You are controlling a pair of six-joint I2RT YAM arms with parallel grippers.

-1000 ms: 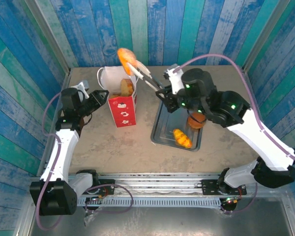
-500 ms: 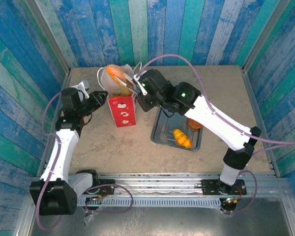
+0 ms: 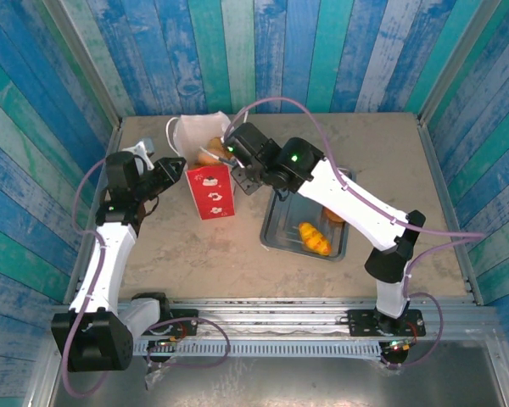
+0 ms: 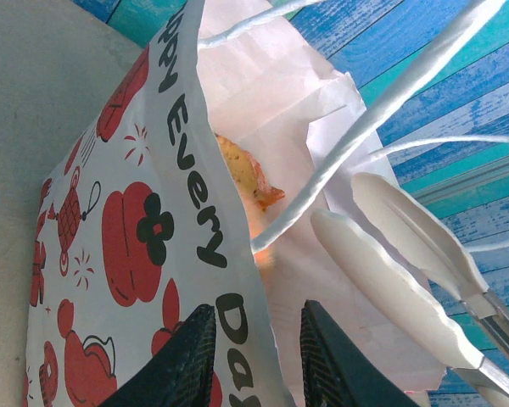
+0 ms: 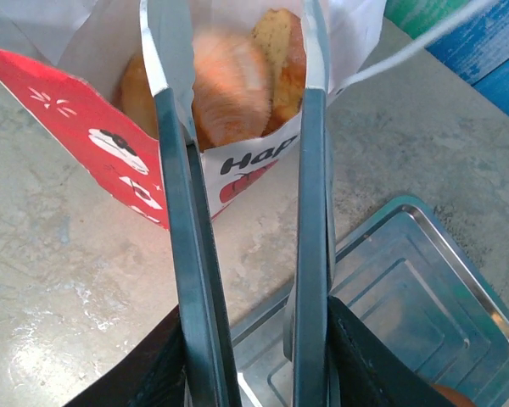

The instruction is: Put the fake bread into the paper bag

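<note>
The paper bag [image 3: 210, 191] stands upright left of the tray, white with red prints. My left gripper [image 3: 171, 170] is at its left rim; in the left wrist view its jaws [image 4: 254, 356] stand a little apart, astride the bag's printed front wall [image 4: 127, 220]. My right gripper [image 5: 254, 365] is shut on metal tongs [image 5: 178, 212], whose spread tips reach over the bag's mouth. A blurred orange fake bread [image 5: 233, 85] sits between those tips inside the bag [image 5: 68, 110], beside another piece [image 5: 284, 51]. Bread [image 4: 242, 174] also shows inside, near the tong tips [image 4: 390, 271].
A grey metal tray [image 3: 280, 229] lies right of the bag with a yellow twisted roll [image 3: 314, 237] and a round bun [image 3: 335, 214] half under the right arm. White cord handles [image 4: 365, 127] hang over the bag's mouth. Blue plank walls surround the table.
The right arm swung left and lowered the tongs from above the bag to its mouth. The tong arms spread and the orange bread went down into the bag. The left jaws narrowed.
</note>
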